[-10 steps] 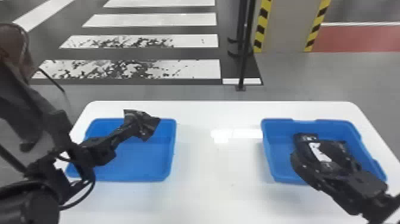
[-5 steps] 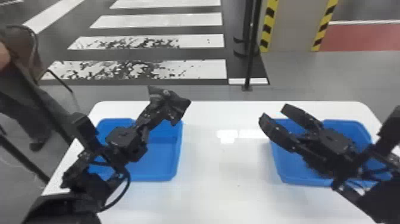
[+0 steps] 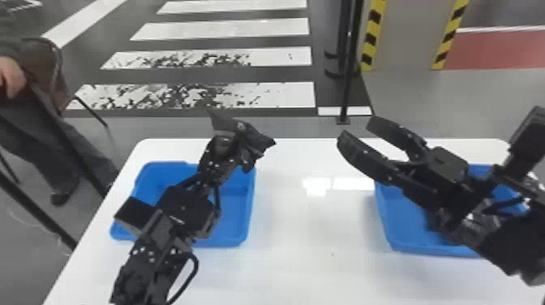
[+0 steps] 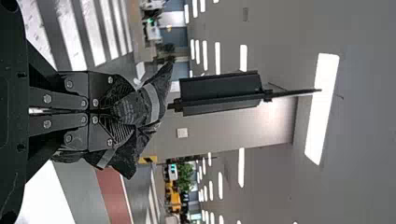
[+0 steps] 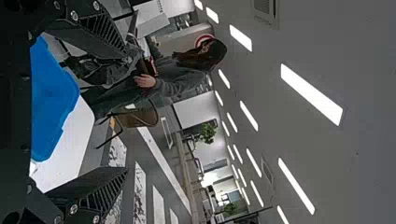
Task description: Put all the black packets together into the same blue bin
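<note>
White table (image 3: 308, 267), striped floor (image 3: 292, 95) beyond — left hand (image 3: 225, 151) closed on a black packet (image 3: 248, 137), right hand (image 3: 358, 129) wide, empty.

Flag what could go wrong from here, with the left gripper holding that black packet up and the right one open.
The left gripper pinches the crumpled black packet, whose corners stick out past the fingers; if it slips, it might land on the white table rather than in a bin.

If a handover is planned, the open right gripper could catch just a loose corner, or bump the left fingers.
</note>
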`<state>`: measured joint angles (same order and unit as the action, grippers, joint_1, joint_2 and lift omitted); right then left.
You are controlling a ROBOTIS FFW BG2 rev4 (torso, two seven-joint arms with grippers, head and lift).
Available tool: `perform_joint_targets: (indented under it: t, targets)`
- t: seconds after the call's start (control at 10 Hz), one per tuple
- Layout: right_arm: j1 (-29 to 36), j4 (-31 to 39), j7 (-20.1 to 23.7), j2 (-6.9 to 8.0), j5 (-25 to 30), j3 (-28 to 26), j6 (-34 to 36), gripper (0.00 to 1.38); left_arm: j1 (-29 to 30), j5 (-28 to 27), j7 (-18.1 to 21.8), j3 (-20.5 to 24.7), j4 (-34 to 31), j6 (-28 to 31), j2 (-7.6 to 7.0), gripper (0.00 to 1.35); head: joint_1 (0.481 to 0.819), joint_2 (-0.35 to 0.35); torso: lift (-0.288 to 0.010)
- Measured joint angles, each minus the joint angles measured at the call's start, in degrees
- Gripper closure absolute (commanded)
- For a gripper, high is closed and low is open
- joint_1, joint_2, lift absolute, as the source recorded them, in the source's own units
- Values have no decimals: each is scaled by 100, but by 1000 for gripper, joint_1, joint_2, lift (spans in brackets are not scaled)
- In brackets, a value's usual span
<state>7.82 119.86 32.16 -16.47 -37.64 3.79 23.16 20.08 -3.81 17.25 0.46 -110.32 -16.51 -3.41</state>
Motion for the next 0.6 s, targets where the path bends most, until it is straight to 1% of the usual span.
perform_joint_targets:
  t: [0.2, 0.3, 0.4, 0.5, 0.6]
  targets:
    - [-156, 66, 16, -19, -60, 57, 109, 163, 163, -1524, -441, -38, 0, -678, 7, 1214, 674, 103, -110]
    - [-298, 60, 48, -38, -119, 140, 205, 159, 216, -2032, -624, -175, 0, -882, -27, 1214, 675, 93, -110]
    - [-457, 10, 98, -56, -204, 255, 313, 163, 200, -2232, -682, -389, 0, -954, -87, 1214, 676, 80, -110]
    - [-635, -36, 154, -78, -278, 422, 469, 165, 115, -2291, -716, -662, 0, -979, -167, 1214, 675, 69, -110]
    - [-769, -62, 183, -98, -289, 594, 684, 165, 52, -2293, -734, -811, 0, -1022, -213, 1214, 678, 71, -110]
